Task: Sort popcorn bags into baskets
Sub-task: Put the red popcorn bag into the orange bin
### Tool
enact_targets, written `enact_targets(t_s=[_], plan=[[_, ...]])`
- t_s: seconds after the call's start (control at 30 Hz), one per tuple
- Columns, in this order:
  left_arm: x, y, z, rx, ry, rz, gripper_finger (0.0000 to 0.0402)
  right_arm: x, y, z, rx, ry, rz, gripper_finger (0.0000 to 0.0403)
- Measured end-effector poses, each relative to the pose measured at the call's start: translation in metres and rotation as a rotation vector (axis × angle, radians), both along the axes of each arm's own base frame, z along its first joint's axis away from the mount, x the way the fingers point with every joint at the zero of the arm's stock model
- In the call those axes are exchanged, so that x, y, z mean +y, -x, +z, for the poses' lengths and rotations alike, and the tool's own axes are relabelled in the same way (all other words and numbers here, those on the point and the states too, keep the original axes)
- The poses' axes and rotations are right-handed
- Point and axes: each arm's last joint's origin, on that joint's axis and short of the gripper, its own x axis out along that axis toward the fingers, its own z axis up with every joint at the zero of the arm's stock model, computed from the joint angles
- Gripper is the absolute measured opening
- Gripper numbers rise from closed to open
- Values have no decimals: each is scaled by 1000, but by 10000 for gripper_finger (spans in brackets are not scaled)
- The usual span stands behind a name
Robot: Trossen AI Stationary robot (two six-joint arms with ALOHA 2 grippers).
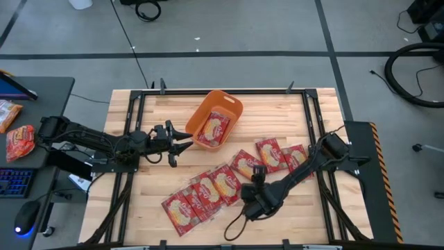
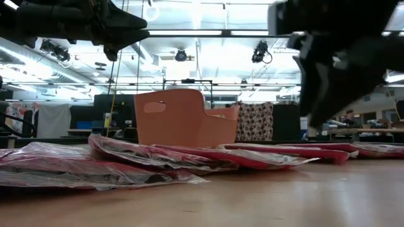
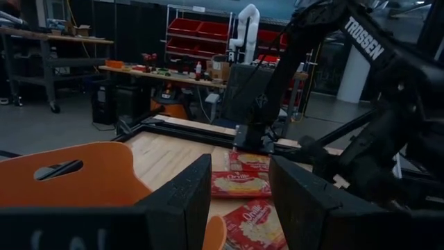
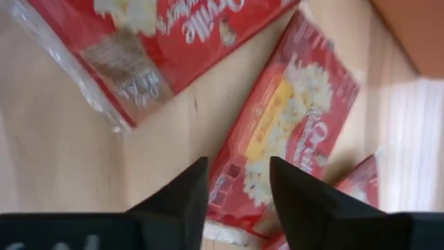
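Popcorn bags lie in a row across the table, with one more inside the orange basket. I see my left gripper just beside the basket, fingers spread and empty. My right gripper is low over a bag in the row, fingers parted and grasping nothing.

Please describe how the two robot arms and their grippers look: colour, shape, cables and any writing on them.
Both arms are black, built of slim jointed links. The left gripper and the right gripper each end in two dark, blocky, wedge-shaped fingers. White letters reading TROSSEN show on the right arm in the left wrist view. A black cable loops out from the right arm's wrist.
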Motion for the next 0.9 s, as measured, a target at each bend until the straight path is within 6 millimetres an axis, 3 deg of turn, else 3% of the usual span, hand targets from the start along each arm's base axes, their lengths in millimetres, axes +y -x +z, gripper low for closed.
enact_targets(t_s=[0.13,0.3,0.5,0.63,0.9], plan=[[0,0,0,-2,9,-1,151,-1,9,-20,-12,-6,-4,199],[0,0,0,-2,6,0,151,-3,16,-32,-19,21,10,232],[0,0,0,-2,5,0,151,-12,24,-43,-24,82,-11,241],[0,0,0,-2,4,0,151,-16,27,-46,-27,106,-21,206],[0,0,0,-2,6,0,151,-19,29,-48,10,147,8,60]])
